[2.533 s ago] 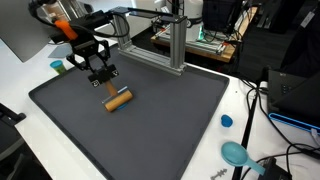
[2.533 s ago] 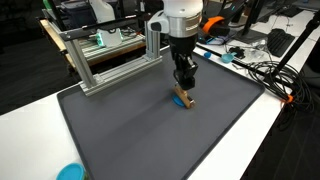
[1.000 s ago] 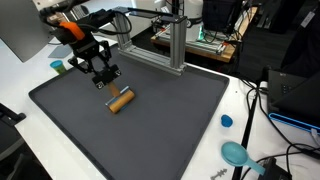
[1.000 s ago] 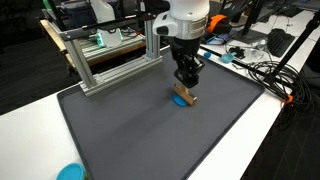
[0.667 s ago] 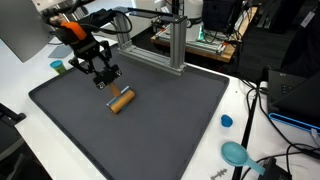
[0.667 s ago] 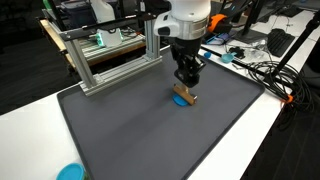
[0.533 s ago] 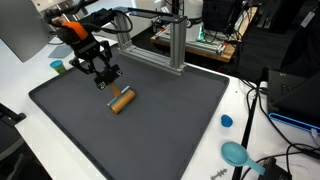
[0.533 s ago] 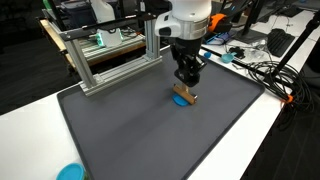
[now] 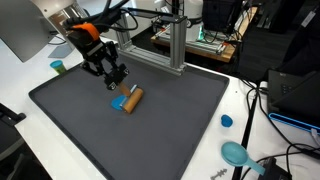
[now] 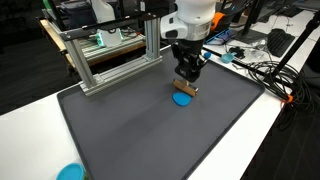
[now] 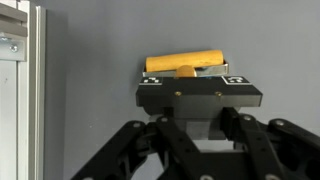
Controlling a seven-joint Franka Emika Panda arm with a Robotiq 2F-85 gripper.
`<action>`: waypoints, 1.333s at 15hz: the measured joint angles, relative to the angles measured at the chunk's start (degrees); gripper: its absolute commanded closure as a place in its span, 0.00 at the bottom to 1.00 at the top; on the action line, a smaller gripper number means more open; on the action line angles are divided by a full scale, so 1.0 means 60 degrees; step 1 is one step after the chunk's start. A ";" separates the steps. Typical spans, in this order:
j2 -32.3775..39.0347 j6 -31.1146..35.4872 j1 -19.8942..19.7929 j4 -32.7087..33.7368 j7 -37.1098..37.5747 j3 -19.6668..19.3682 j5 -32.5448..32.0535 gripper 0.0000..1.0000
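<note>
My gripper (image 9: pixel 116 80) hangs low over the dark mat (image 9: pixel 160 135), near its back left in an exterior view. An orange-yellow cylinder (image 9: pixel 131 97) sits just beyond the fingertips. In the wrist view the cylinder (image 11: pixel 185 63) lies crosswise, and a short orange stub from it runs in between the jaws of the gripper (image 11: pixel 197 88), which are shut on it. A flat blue disc (image 10: pixel 181 99) lies on the mat just below the cylinder (image 10: pixel 189 88) and gripper (image 10: pixel 187 76). Whether the cylinder touches the disc I cannot tell.
An aluminium frame (image 9: pixel 172 45) stands along the mat's back edge, close to the gripper, and fills the left side of the wrist view (image 11: pixel 20 90). A small blue cap (image 9: pixel 226 121) and a teal object (image 9: pixel 235 153) lie off the mat by cables. A teal cup (image 9: pixel 57 66) stands behind.
The gripper has moved toward the aluminium frame, taking the cylinder with it. The blue disc, partly covered before, now shows whole on the mat.
</note>
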 measured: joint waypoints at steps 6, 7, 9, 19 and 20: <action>-0.1710 0.1436 0.0518 -0.0412 0.1131 -0.0443 -0.0311 0.78; -0.2091 0.1527 0.0605 -0.0460 0.1564 -0.0519 -0.0507 0.78; -0.2892 0.1414 0.0866 -0.0553 0.2766 -0.0685 -0.1347 0.78; -0.4459 -0.0798 0.1636 -0.2001 0.8901 0.0210 -0.2394 0.53; -0.4389 -0.0628 0.1669 -0.2163 0.9196 0.0353 -0.2148 0.53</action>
